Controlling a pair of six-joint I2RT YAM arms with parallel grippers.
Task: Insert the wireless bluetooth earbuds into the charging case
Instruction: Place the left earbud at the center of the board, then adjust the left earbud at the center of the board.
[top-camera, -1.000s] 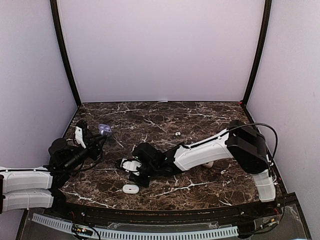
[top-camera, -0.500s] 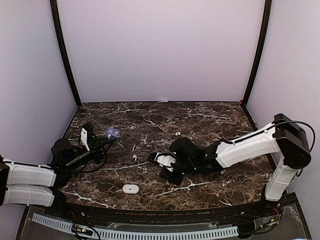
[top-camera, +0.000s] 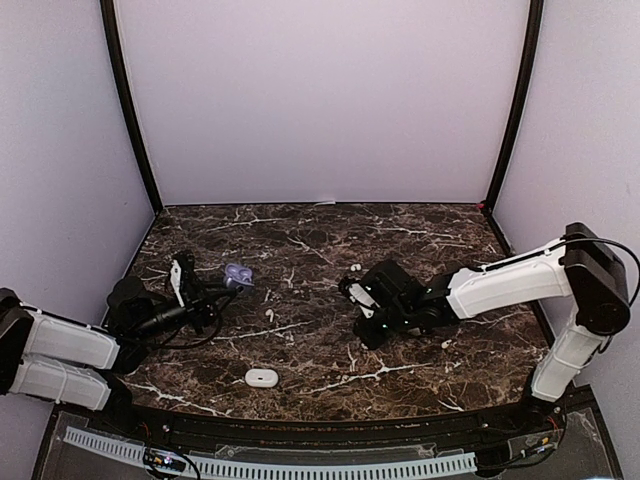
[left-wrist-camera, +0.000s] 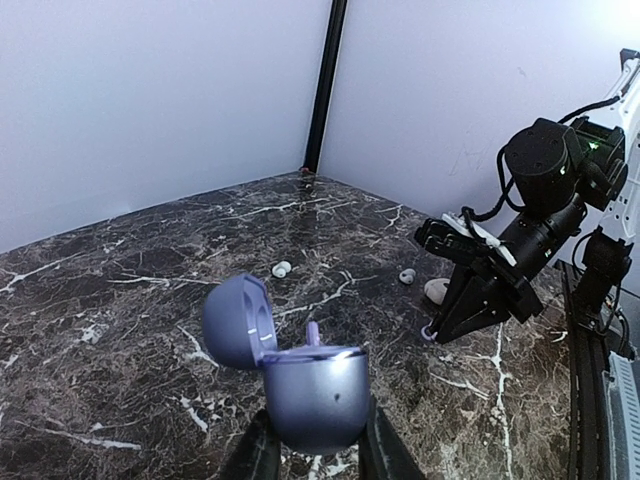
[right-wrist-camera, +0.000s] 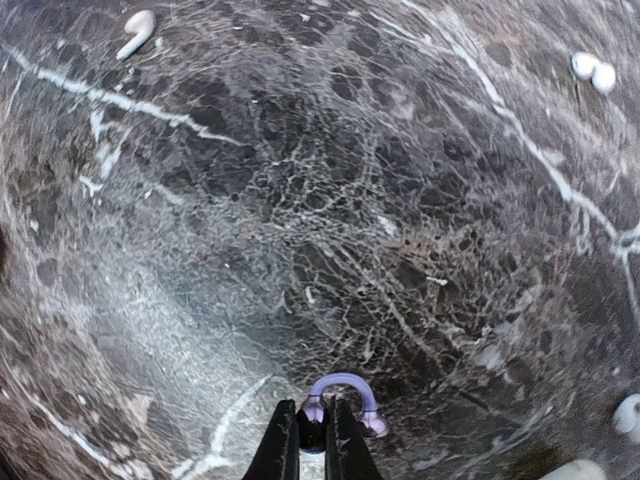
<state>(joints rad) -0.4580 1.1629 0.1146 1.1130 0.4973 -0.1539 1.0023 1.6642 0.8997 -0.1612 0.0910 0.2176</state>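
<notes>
The charging case (left-wrist-camera: 312, 398) is lavender and rounded, with its lid (left-wrist-camera: 237, 321) flipped open to the left. My left gripper (left-wrist-camera: 318, 445) is shut on its body and holds it above the table, at the left in the top view (top-camera: 237, 275). A lavender stem of one earbud (left-wrist-camera: 313, 333) stands up out of the case. My right gripper (right-wrist-camera: 319, 435) is shut on a lavender earbud (right-wrist-camera: 347, 392) with a curved loop, just over the marble. In the top view this gripper (top-camera: 363, 336) is right of centre, apart from the case.
A white closed case (top-camera: 262, 377) lies near the front edge. Loose white earbuds lie on the marble: a stemmed one (right-wrist-camera: 137, 32), a pair (right-wrist-camera: 592, 70) and one at mid-table (top-camera: 268, 313). A cream case (left-wrist-camera: 437, 290) lies by the right arm. Walls enclose three sides.
My right arm has swung from the left-centre of the table to right of centre. My left gripper has carried the open case a little rightwards and forward.
</notes>
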